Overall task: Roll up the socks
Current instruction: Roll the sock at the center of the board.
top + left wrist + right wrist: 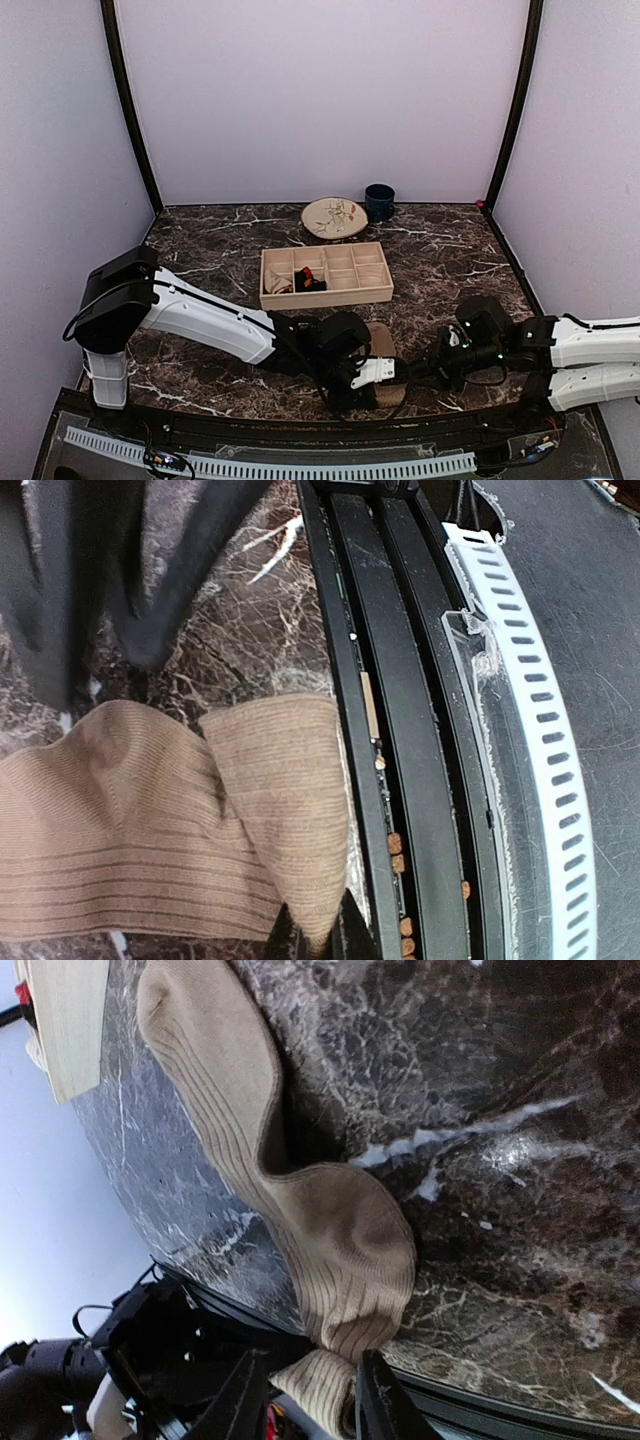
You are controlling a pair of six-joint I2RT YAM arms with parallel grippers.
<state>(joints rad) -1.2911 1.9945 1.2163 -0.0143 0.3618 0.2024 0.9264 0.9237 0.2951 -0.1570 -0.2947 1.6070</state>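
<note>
The plain tan ribbed sock (381, 342) lies at the table's near edge, between the two arms. In the left wrist view the sock (150, 830) is folded over, and my left gripper (312, 938) is shut on its lower corner. In the right wrist view the sock (330, 1220) runs in a curve down to my right gripper (305, 1405). Those jaws stand apart, with the sock's end loose between them, near one finger (378, 1400). In the top view the left gripper (372, 378) and right gripper (425, 372) nearly meet. A beige sock (279, 284) and a black and red sock (310, 281) sit in the wooden organizer (345, 294).
A patterned plate (335, 217) and a dark blue mug (379, 202) stand at the back of the marble table. A black rail (400, 730) and a white slotted strip (520, 730) run along the near edge, right beside the sock.
</note>
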